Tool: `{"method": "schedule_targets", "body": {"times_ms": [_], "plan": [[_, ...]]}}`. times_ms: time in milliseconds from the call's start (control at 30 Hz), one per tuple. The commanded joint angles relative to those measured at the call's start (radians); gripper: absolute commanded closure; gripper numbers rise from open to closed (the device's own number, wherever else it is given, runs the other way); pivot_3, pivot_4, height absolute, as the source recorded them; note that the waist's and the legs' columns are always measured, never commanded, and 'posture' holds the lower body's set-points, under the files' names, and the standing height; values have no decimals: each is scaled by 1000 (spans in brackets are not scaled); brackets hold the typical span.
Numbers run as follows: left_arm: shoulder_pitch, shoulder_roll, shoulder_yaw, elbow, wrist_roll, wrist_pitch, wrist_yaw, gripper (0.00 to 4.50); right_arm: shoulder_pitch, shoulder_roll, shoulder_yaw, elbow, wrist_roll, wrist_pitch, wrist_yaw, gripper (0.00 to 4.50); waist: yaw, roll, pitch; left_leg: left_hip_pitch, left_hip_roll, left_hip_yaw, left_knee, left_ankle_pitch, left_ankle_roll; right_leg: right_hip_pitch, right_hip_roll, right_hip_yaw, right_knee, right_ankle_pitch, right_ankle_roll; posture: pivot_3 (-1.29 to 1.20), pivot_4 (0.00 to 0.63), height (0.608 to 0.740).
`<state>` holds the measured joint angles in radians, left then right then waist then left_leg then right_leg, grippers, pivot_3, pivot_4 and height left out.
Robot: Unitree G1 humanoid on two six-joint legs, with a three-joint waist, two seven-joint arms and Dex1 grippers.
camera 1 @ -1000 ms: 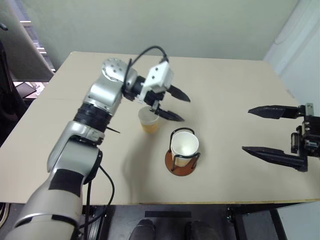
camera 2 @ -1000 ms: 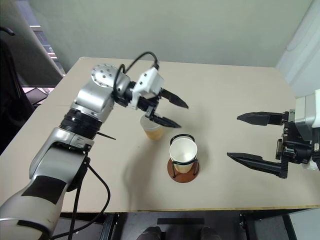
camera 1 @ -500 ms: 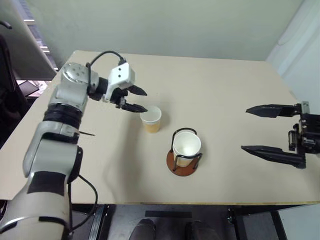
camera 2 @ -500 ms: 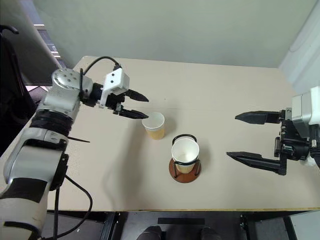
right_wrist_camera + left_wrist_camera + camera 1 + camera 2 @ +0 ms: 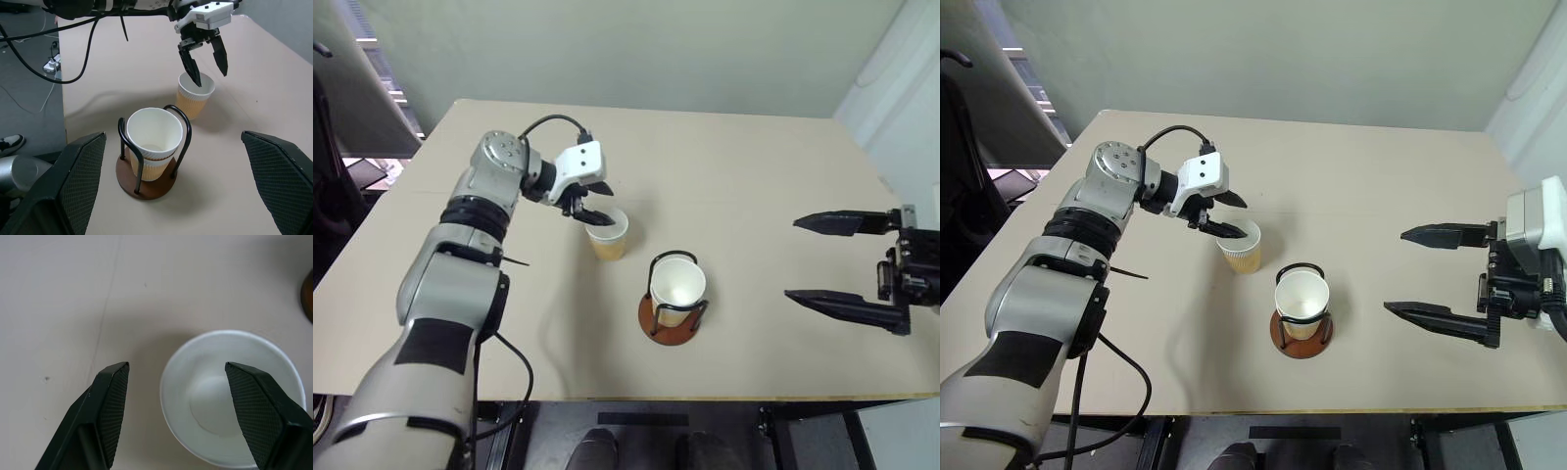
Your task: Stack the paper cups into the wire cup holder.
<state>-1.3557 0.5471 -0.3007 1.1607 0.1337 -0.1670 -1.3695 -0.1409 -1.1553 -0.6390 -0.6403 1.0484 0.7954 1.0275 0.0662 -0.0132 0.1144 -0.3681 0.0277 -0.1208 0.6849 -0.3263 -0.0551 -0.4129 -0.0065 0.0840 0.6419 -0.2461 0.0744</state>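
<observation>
A loose paper cup [image 5: 609, 237] stands upright on the table, tan and ribbed outside, white inside. My left gripper [image 5: 603, 206] hangs open just over its rim on the left side. In the left wrist view one finger [image 5: 254, 406] is above the cup's white inside [image 5: 215, 401] and the other finger [image 5: 110, 401] is outside the cup wall. The wire cup holder [image 5: 668, 321], black loops on a reddish-brown disc, stands close by to the right and nearer me, with a paper cup [image 5: 677, 284] in it. My right gripper [image 5: 791, 258] stays open far to the right, holding nothing.
The beige table [image 5: 754, 166] runs wide behind and between the two arms. Its front edge [image 5: 705, 397] lies just below the holder. A black cable [image 5: 548, 122] loops over my left wrist.
My left gripper swung away to the left from above the loose cup, then came back lower and now straddles the cup's rim. The right gripper has not moved.
</observation>
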Motion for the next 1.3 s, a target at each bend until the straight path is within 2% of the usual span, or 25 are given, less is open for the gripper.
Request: {"method": "schedule_targets", "body": {"times_ms": [33, 133, 233, 467, 667, 867, 967, 1167, 1300], "plan": [[-37, -10, -8, 9, 45, -26, 17, 1157, 5, -11, -59, -22, 16, 5, -15, 0, 0, 0, 0, 0, 0, 0, 0, 0, 0, 0, 0, 0, 0, 0, 0, 0, 150, 740], [-31, -24, -10, 23, 68, -33, 31, 1157, 13, -11, -69, -29, 18, 10, -20, 0, 1, 0, 0, 0, 0, 0, 0, 0, 0, 0, 0, 0, 0, 0, 1, 0, 150, 740], [-32, -31, -7, 32, 82, -36, 38, 1751, 21, -13, -78, -34, 17, 15, -23, 0, 0, 0, 0, 0, 0, 0, 1, 0, 1, 0, 0, 0, 0, 0, 1, 0, 150, 740], [-33, -35, 3, 38, 88, -43, 20, 4435, 39, -11, -93, -44, 17, 20, -29, 0, 0, 0, 0, 0, -9, -2, 1, -1, 1, 0, -1, 1, 1, -1, 2, 0, 150, 740], [-38, -27, 16, 31, 77, -42, -7, 4476, 37, -11, -81, -35, 4, 7, -27, 0, 1, 0, 0, 0, -11, -4, 3, -1, 3, 0, -3, 1, 1, -1, 3, 0, 150, 740], [-72, -20, 96, -32, -26, -28, -168, 4476, 29, -11, -57, -16, -19, -16, -15, 0, 1, 0, 0, 0, -13, -5, 4, -2, 5, 0, -4, 0, 2, -1, 5, 0, 150, 740], [-83, -5, 79, -161, -203, 38, -242, 4476, 24, -15, -47, -5, -31, -27, -5, 0, 1, 0, 0, -2, -13, -7, 7, -3, 6, 0, -6, 0, 2, -1, 7, 0, 150, 740], [-60, 82, -58, -553, -636, 221, -245, 4476, 4, -23, -26, 14, -53, -44, 9, 0, 0, 0, 0, -5, -13, -7, 13, -5, 11, 0, -10, 0, 2, -1, 10, 0, 150, 740], [-28, 184, -189, -812, -861, 288, -245, 4476, 23, -22, -63, 6, -40, -28, 39, 0, -1, 0, 0, -4, -14, -6, 14, -5, 13, 1, -14, 0, 2, 0, 12, 0, 150, 740]]}}
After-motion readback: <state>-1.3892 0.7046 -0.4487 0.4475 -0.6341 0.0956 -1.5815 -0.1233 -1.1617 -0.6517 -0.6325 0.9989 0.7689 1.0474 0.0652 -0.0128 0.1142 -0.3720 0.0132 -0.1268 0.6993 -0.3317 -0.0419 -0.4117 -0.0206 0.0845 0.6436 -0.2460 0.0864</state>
